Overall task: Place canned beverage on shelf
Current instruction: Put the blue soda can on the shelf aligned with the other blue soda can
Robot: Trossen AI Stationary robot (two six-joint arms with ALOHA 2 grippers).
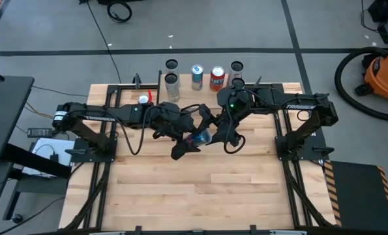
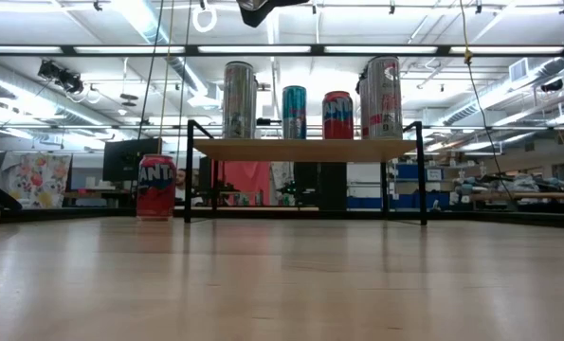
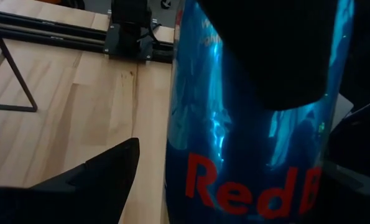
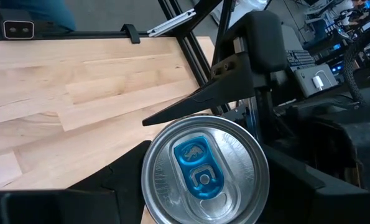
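A blue Red Bull can [image 1: 200, 138] hangs high over the table's middle, with my right gripper [image 1: 205, 136] shut on it. My left gripper [image 1: 192, 137] is open, with one finger on each side of the can [image 3: 247, 143]. A gap shows between one finger [image 3: 91, 180] and the can. The shelf [image 2: 305, 149] stands at the far edge on thin black legs and carries several upright cans. A red Fanta can [image 2: 155, 187] stands on the table to the shelf's left. My right gripper pinches the can's side wall just below its top [image 4: 203, 165], one finger [image 4: 79, 193] on each side. One of its fingers [image 3: 265, 50] lies on the can's upper wall. It slants down from the table's right. The can is lifted clear, tilted, top toward the right wrist.
The shelf's cans stand in a row: silver [image 1: 172, 81], teal [image 1: 197, 76], orange [image 1: 217, 78] and silver [image 1: 237, 68]. Black arm frames run along the table's left [image 1: 96, 147] and right [image 1: 298, 147] sides. Bare wood [image 1: 207, 196] fills the near half.
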